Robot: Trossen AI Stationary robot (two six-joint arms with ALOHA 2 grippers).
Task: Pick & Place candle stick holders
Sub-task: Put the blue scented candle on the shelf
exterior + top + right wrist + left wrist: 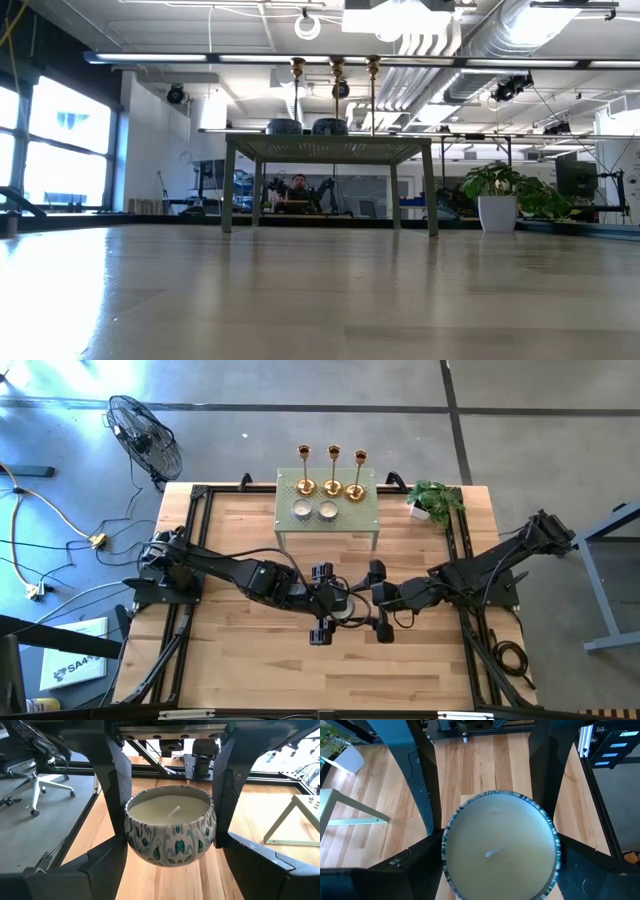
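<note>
Three gold candlesticks [332, 472] stand on their round bases in a row at the far edge of a small green raised stand [368, 512]. They also show in the low view [337, 90]. Both arms meet at mid-table. My left gripper [325, 605] and my right gripper [378, 602] face each other around one patterned candle tin [346, 611]. The tin shows from above in the left wrist view [500, 850] and from the side in the right wrist view [170, 837]. Neither gripper is near the candlesticks. My left gripper has the candle tin between its two fingers, which lie against opposite sides of the rim [445, 845]. It comes slanting from the table's left. The tin sits upright with its wax face up. My right gripper has the same tin between its two fingers, at opposite sides of the patterned wall [129, 832]. It comes slanting from the table's right. The tin is upright and lifted clear of the wood. Which dark fingers belong to which arm is hard to tell.
Two more candle tins [313, 511] sit on the stand in front of the candlesticks. A potted plant [435, 500] stands at the far right. Black frame rails [205, 520] run along the table's left and right sides. A person [297, 190] sits in the room beyond.
</note>
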